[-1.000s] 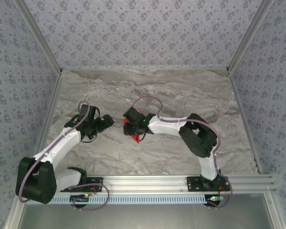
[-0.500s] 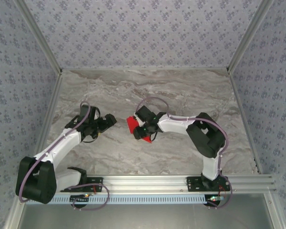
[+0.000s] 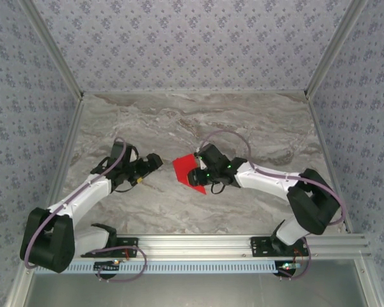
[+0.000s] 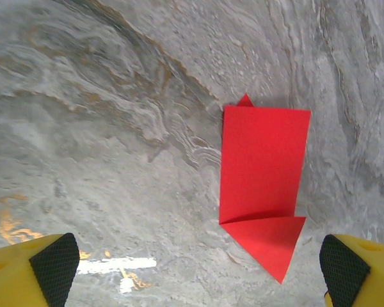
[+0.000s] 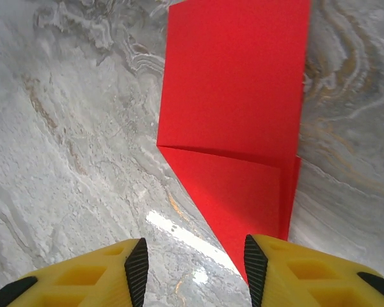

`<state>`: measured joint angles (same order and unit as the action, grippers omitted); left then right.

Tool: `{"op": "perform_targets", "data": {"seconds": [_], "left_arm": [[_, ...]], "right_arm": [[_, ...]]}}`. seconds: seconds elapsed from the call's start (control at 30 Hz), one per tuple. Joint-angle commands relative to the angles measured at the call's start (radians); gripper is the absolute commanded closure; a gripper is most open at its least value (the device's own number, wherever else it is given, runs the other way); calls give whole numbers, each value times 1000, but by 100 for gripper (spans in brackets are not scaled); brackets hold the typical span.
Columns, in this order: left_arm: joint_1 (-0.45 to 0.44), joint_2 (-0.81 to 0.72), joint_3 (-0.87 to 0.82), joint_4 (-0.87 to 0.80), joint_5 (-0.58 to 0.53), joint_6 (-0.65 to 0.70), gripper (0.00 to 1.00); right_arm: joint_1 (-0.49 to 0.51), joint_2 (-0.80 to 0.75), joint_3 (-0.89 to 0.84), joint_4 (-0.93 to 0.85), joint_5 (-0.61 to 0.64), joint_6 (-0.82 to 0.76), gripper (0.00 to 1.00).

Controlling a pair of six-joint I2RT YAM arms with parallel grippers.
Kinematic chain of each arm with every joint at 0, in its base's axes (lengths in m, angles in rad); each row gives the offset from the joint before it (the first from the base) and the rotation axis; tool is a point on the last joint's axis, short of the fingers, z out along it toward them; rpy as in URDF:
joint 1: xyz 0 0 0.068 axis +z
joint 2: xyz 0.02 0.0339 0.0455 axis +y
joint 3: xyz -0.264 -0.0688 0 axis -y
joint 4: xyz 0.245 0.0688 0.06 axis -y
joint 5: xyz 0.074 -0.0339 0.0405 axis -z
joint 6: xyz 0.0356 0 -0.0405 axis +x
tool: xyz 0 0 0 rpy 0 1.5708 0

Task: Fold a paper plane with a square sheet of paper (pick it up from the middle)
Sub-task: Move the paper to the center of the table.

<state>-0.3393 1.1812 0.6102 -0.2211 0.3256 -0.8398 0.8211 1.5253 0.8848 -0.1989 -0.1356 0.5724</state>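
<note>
While the red paper [image 3: 187, 171] lies flat on the desk [image 3: 256, 121] about mid-width, between the two arms, neither hand has hold of it

Left hand [image 3: 155, 161]: just left of the paper, spread as wide as it goes, nothing between the pads [image 4: 51, 265]. From its wrist cam the paper sits ahead and right of centre, apart from both pads

Right hand [image 3: 194, 176]: over the paper's near right part, partly open, bare desk showing in the gap between the yellow fingers [image 5: 294, 275]. From its wrist cam the paper's point runs up to the inner edge of one finger; can't tell if it touches

Paper is part folded: long rectangular strip, one crease across it, then a triangular flap tapering to a point on the right hand's side. A small red tip pokes out past the opposite end
</note>
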Motion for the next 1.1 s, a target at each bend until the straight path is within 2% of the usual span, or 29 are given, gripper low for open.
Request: {"op": "perform_targets", "data": {"seconds": [0.0,0.23,0.6,0.97,1.07], "left_arm": [[-30,19,-4,52,29,-17,1],[-78,61,-11,125,49,-60,1],[-143,164,-3,233,93,-145,1],[-234,273,28,316,83,-309,29],[-250,288,37,307,65,-326,33]], "right_arm": [[-19,-26,-70,106,-42,184,51],[-46,35,-95,237,-144,296,52],[-81,113,-72,249,-137,271,58],[-122,176,-117,304,-169,312,62],[-132,178,-130,312,-173,316,64]]}}
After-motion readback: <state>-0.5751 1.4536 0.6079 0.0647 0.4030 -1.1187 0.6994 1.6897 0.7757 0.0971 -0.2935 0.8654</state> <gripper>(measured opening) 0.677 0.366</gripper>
